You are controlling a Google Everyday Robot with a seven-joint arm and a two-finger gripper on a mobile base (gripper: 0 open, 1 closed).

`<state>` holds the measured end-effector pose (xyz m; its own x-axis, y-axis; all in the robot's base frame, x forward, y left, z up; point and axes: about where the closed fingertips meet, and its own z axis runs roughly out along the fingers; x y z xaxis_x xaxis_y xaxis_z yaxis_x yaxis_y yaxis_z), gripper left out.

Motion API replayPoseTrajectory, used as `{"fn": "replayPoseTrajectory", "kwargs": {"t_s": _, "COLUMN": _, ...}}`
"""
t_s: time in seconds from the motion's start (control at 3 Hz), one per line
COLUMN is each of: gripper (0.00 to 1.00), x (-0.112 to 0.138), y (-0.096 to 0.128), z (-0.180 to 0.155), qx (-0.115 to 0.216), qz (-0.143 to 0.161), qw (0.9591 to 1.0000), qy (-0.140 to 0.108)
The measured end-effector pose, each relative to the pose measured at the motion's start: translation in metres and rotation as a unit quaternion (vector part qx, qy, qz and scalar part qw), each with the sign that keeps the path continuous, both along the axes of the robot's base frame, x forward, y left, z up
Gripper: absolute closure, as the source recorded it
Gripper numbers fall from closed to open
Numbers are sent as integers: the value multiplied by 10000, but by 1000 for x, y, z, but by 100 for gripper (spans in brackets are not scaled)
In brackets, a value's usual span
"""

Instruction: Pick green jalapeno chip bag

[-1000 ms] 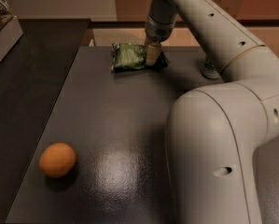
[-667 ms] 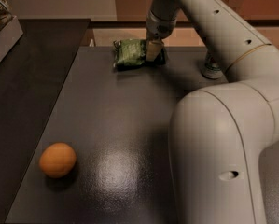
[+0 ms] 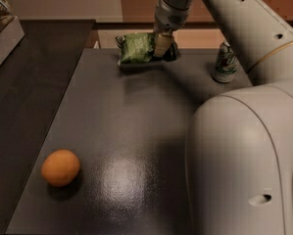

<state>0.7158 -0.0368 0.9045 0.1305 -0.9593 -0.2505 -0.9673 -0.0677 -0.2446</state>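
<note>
The green jalapeno chip bag [image 3: 135, 48] is a crinkly green bag at the far end of the dark table [image 3: 116, 131]. It hangs a little above the tabletop, with its shadow under it. My gripper [image 3: 164, 47] comes down from the arm at the top and is shut on the bag's right end. One pale finger [image 3: 160, 45] shows against the bag; the other is hidden behind it.
A silver-green soda can [image 3: 225, 61] stands to the right of the bag, close to my arm. An orange [image 3: 61, 168] lies at the near left of the table. My large white arm body [image 3: 244, 160] fills the right foreground. A box [image 3: 1, 26] sits at the far left.
The gripper has risen with the chip bag in it; the bag now sits higher, off the tabletop. The orange and the can have not moved.
</note>
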Motion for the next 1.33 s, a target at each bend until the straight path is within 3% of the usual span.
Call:
{"fn": "replayPoseTrajectory", "kwargs": {"t_s": 0.67, "gripper": 100, "x": -21, "y": 1, "z": 41, "qx": 129, "qz": 354, "qw": 9989, "qy": -290}}
{"fn": "replayPoseTrajectory", "kwargs": {"t_s": 1.33, "gripper": 100, "x": -40, "y": -5, "z": 59, "qx": 171, "qz": 641, "qw": 9961, "qy": -586}}
